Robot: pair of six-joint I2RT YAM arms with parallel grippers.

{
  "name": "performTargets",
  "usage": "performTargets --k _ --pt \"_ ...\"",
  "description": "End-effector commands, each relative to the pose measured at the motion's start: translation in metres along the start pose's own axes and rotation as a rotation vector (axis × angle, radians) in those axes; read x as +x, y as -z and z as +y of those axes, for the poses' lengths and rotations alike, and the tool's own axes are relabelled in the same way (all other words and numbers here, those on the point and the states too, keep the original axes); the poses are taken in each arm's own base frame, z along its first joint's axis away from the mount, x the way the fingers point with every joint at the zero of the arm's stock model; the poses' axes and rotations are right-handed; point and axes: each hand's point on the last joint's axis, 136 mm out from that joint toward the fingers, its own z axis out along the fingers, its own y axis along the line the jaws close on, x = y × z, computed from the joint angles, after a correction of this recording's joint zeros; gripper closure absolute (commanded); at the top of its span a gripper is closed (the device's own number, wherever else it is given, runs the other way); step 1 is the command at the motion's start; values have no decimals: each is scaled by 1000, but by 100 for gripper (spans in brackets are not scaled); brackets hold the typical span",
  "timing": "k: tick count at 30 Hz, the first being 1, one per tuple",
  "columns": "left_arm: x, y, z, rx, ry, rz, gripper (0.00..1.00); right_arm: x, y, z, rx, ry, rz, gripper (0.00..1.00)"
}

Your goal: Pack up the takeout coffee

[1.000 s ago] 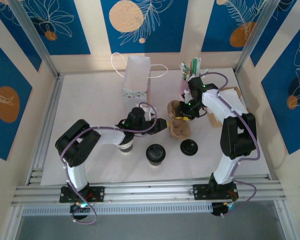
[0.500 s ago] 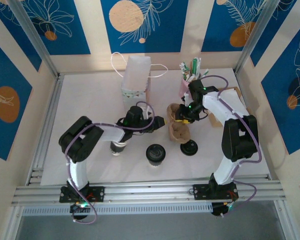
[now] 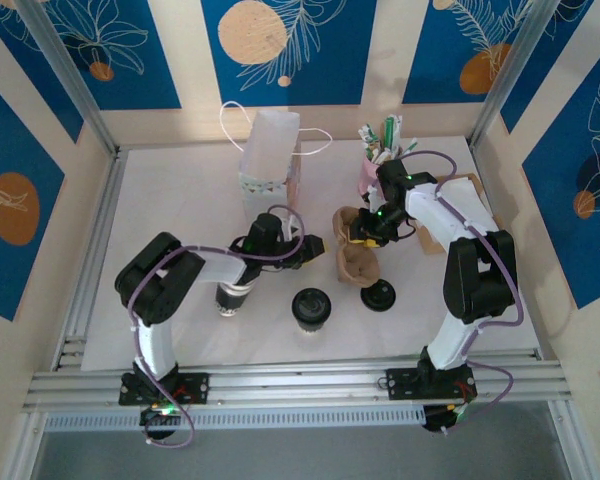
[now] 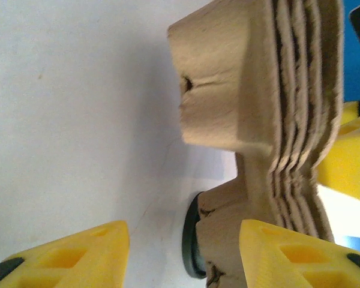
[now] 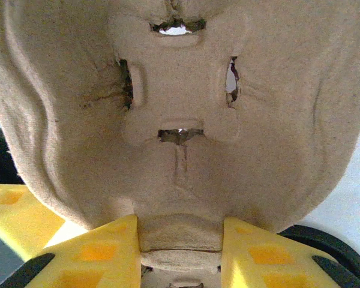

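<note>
Currently, left gripper (image 3: pixel 318 248) has its jaws apart and empty, just left of the stacked brown moulded-pulp cup carriers (image 3: pixel 358 260). Takeout coffee, a cream paper cup with round black lid (image 3: pixel 311 307), stands upright on the white table (image 3: pixel 180 200), near-left of that stack. Right gripper (image 5: pixel 180 240) is clamped on the stack's rim.

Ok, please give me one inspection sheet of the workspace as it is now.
Surface: white table, no spills seen.
Job's things: black-lidded cream paper cup upright; stack of brown pulp cup carriers; white paper bag.
Clutter: second, black-and-white paper cup; loose flat black lid; pink holder with sticks.
Grippers: left claw open beside the stack; right claw shut on it.
Cables: purple cables along both arms.
Surroundings: blue patterned wall panels, metal frame.
</note>
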Motion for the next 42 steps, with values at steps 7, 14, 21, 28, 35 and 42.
performTargets --k 7,14,21,28,35,42 --pt "6 22 -10 -38 -42 -8 48 6 7 7 -13 13 -2 66" --pt "4 36 -21 -65 -81 -27 46 6 1 4 30 19 -2 66" --pt "10 50 -22 -201 -170 -16 47 3 -6 -2 113 32 -7 66" --pt "17 44 -33 -296 -236 26 55 6 -9 -3 152 45 -6 66" --pt "7 17 -50 -189 -196 8 49 8 -2 3 72 25 -11 66" --pt "-5 -6 -50 -122 -160 4 47 8 10 6 -1 6 -26 66"
